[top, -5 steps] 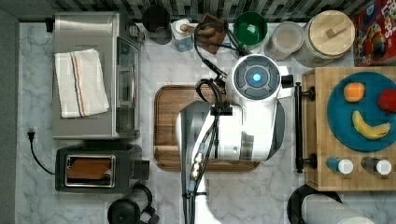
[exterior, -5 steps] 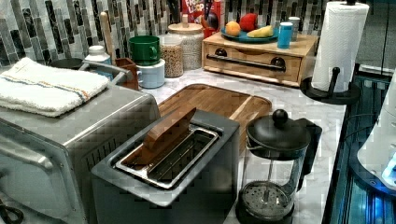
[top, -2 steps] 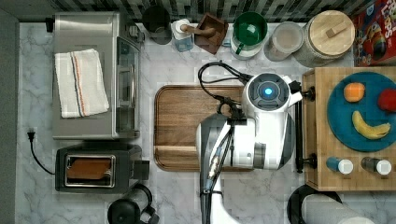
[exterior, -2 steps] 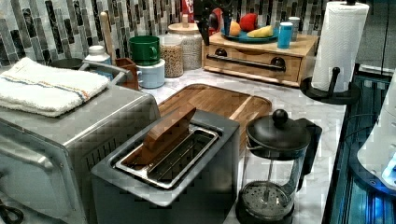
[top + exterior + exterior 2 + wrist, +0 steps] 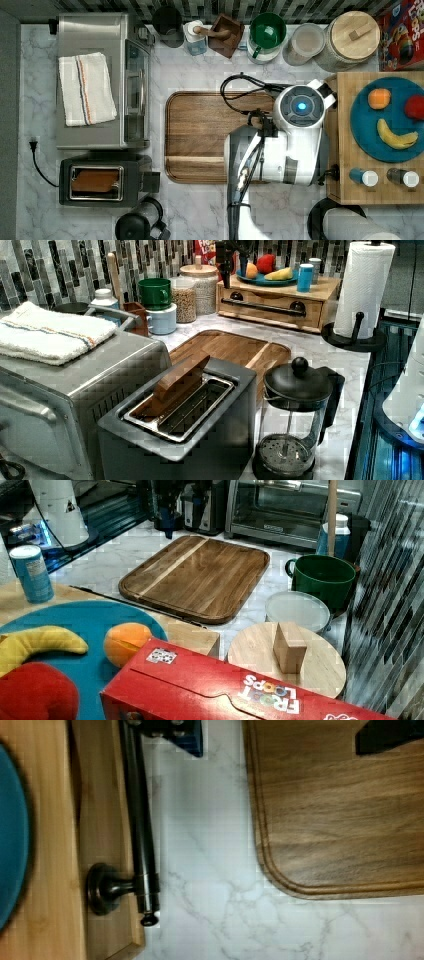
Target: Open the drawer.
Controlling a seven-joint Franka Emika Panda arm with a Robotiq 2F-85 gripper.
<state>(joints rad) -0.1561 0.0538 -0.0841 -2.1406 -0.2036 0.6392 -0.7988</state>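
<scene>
Beside the drawer (image 5: 107, 825) handle, hand (image 5: 165, 735) (fingertip above bar), marble below

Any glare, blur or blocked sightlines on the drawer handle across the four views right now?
Wrist view: the black bar handle is soft and slightly blurred but readable, no glare. Left view: the drawer front is evenly lit, handle distinct; dark arm parts sit above its far end. Top view: the arm covers most of the handle. Right view: blocky compression, foreground fruit soft, mild sheen on the walnut tray.

Bare marble strip (image 5: 200, 845) between drawer handle (image 5: 140, 820) and walnut tray (image 5: 340, 810).
</scene>
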